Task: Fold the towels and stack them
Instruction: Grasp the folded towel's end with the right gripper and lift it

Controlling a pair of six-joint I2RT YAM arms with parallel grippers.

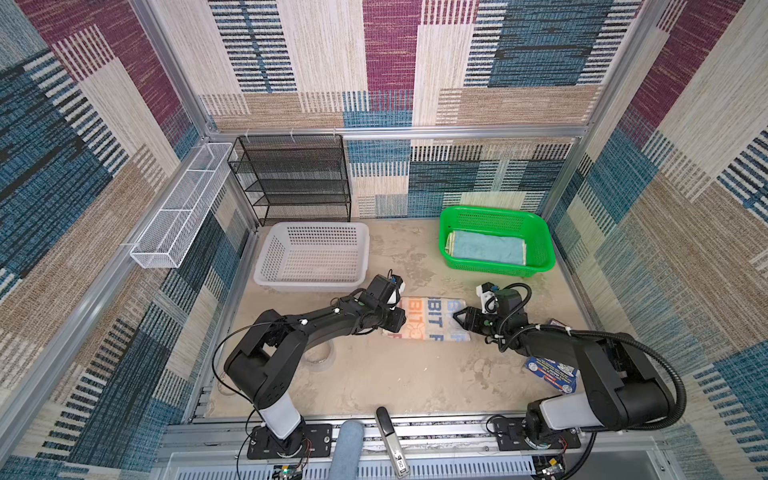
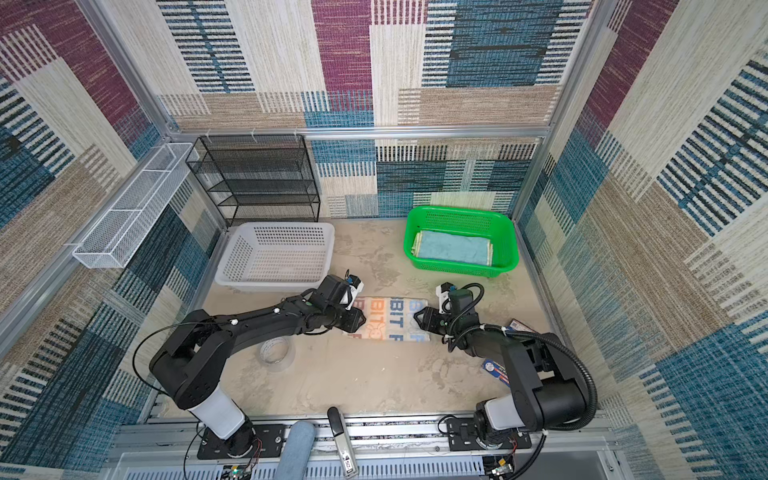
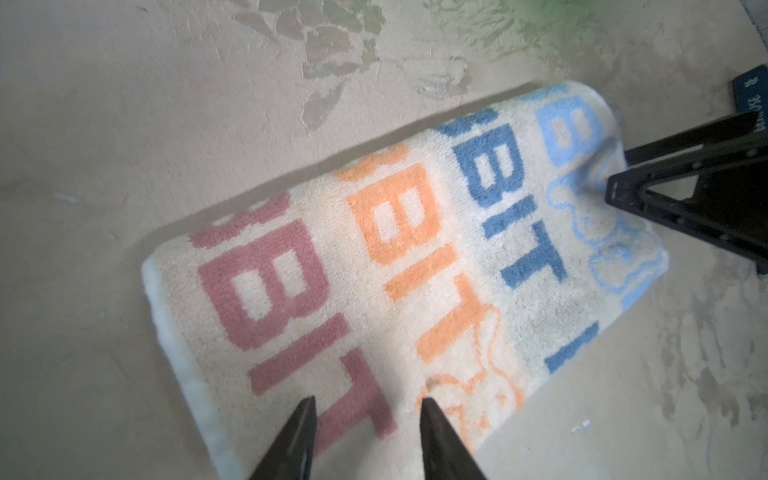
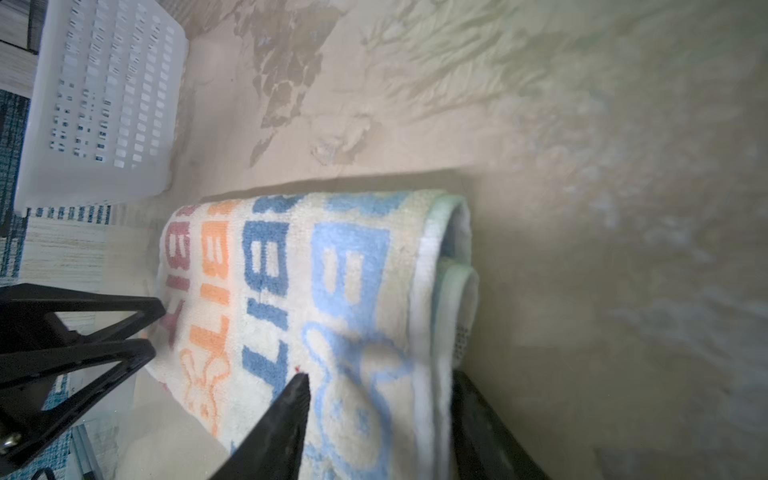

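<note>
Where the folded lettered towel [image 1: 428, 320] lies in the middle of the tabletop [image 1: 395, 382], its long edges run left to right. The left gripper [image 3: 368, 405], jaws apart, is over its left end. The right gripper [image 4: 378, 376] straddles the right edge, and I cannot tell whether it pinches. Bare surface spreads nearer, and a teal towel [image 1: 486, 249] lies in the far-right green basket [image 1: 546, 245].

Lettered towel [image 1: 428, 320] lies folded flat; teal towel [image 1: 486, 249] folded in basket [image 1: 494, 222].

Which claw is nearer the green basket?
Right. The right claw sits at the towel end nearest the green basket; the left claw sits at the opposite end, by the white basket.
</note>
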